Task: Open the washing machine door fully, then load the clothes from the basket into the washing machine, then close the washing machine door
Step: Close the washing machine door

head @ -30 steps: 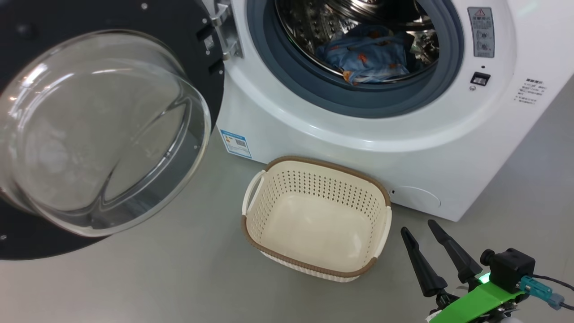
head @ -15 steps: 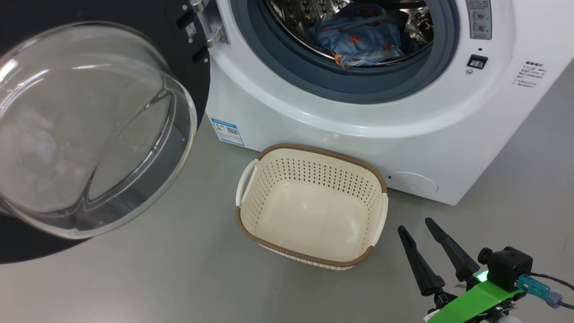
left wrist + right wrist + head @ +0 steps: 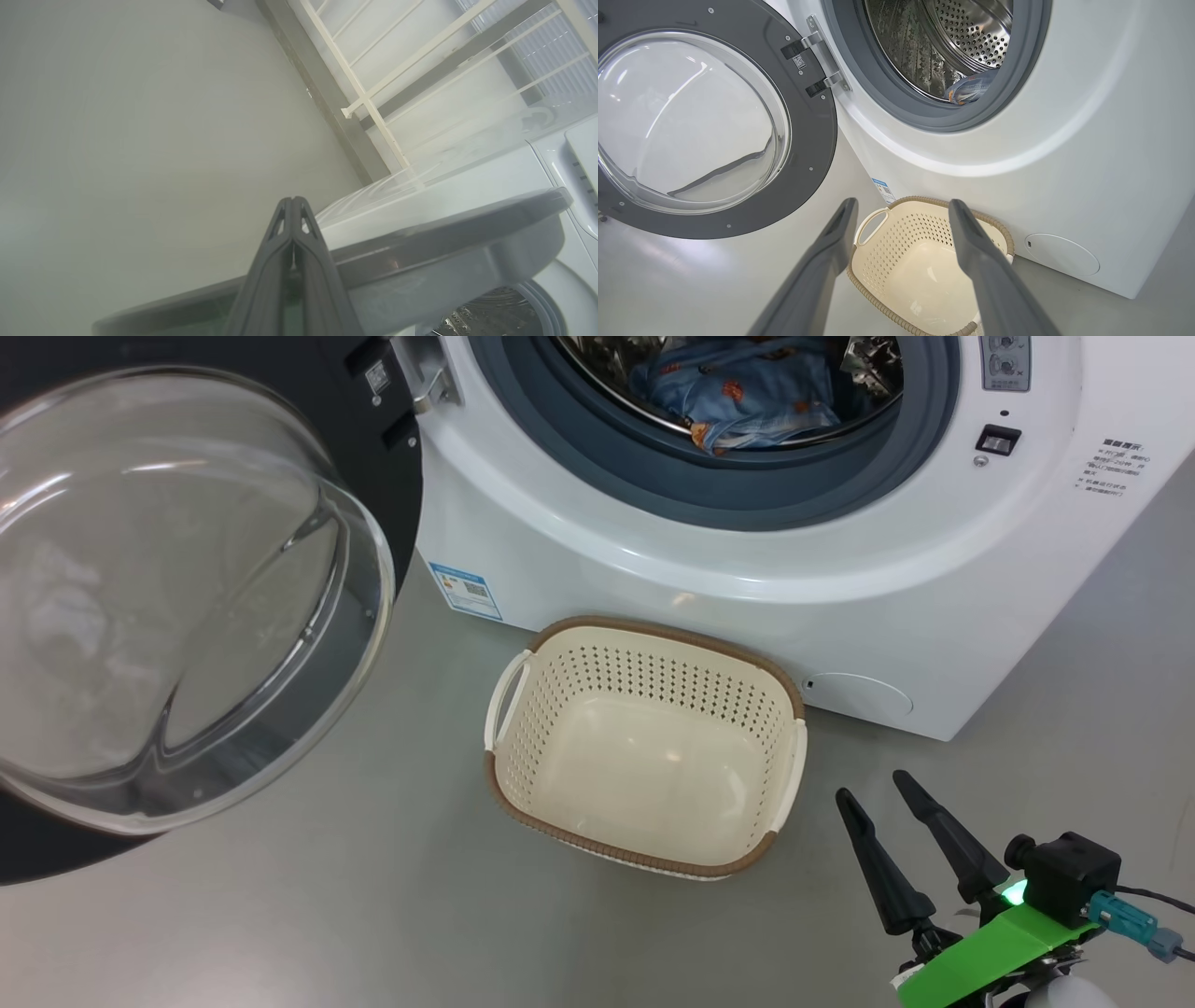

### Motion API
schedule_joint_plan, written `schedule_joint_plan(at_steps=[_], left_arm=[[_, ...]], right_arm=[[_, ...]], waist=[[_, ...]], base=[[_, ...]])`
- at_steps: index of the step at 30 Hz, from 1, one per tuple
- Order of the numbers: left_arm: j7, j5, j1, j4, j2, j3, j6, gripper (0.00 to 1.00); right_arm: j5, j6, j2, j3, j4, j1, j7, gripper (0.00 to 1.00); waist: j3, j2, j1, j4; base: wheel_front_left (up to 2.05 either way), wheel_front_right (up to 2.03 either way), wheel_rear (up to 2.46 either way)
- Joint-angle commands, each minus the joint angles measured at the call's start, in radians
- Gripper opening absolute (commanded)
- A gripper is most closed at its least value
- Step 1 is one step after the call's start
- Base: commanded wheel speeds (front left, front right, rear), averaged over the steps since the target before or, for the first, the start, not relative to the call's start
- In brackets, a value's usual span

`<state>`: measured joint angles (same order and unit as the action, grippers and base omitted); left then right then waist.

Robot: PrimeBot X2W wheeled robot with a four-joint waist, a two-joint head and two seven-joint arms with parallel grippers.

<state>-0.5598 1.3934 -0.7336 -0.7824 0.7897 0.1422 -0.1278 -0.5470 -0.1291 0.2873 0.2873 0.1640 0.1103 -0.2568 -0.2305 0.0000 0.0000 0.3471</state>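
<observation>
The washing machine (image 3: 747,607) stands with its door (image 3: 168,597) swung wide open to the left, the glass bowl bulging toward me. Light-blue clothes (image 3: 738,383) with orange print lie inside the steel drum, and a fold of the clothes (image 3: 971,88) shows at the drum's lip. The cream basket (image 3: 560,709) sits on the floor before the machine with nothing in it. My right gripper (image 3: 872,786) hovers open, right of the basket. My left gripper (image 3: 292,201) is shut on nothing, its fingers pointing past the door's grey outer rim (image 3: 444,233).
Grey floor spreads left of and in front of the basket (image 3: 999,224). The open door (image 3: 714,121) overhangs the floor at the left. A white railing (image 3: 373,93) and a wall stand behind the machine. A blue label (image 3: 464,590) sits low on the machine's front.
The head view has shifted, so machine, door and basket sit higher and further left in the picture. Nothing in the scene has moved, and both grippers keep their state.
</observation>
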Motion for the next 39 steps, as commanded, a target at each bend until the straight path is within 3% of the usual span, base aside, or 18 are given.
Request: schedule_joint_plan(at_steps=[1, 13, 39], left_arm=[[-0.016, 0.008, 0.004, 0.014, 0.074, 0.030, -0.003, 0.00], [-0.219, 0.085, 0.049, 0.059, 0.061, -0.001, -0.003, 0.00], [-0.451, 0.173, 0.253, 0.486, 0.032, -0.067, -0.002, 0.00]], right_arm=[[0.008, -0.002, 0.007, 0.020, -0.025, 0.023, -0.005, 1.00], [0.010, -0.002, -0.009, 0.004, -0.017, 0.011, -0.005, 1.00], [0.026, -0.002, -0.035, -0.029, -0.002, -0.081, -0.005, 1.00]], waist=[[0.001, 0.0000, 0.0000, -0.001], [0.032, 0.0000, 0.0000, 0.000], [0.157, 0.0000, 0.0000, -0.028]], base=[[0.00, 0.00, 0.00], [0.00, 0.00, 0.00], [0.00, 0.00, 0.00]])
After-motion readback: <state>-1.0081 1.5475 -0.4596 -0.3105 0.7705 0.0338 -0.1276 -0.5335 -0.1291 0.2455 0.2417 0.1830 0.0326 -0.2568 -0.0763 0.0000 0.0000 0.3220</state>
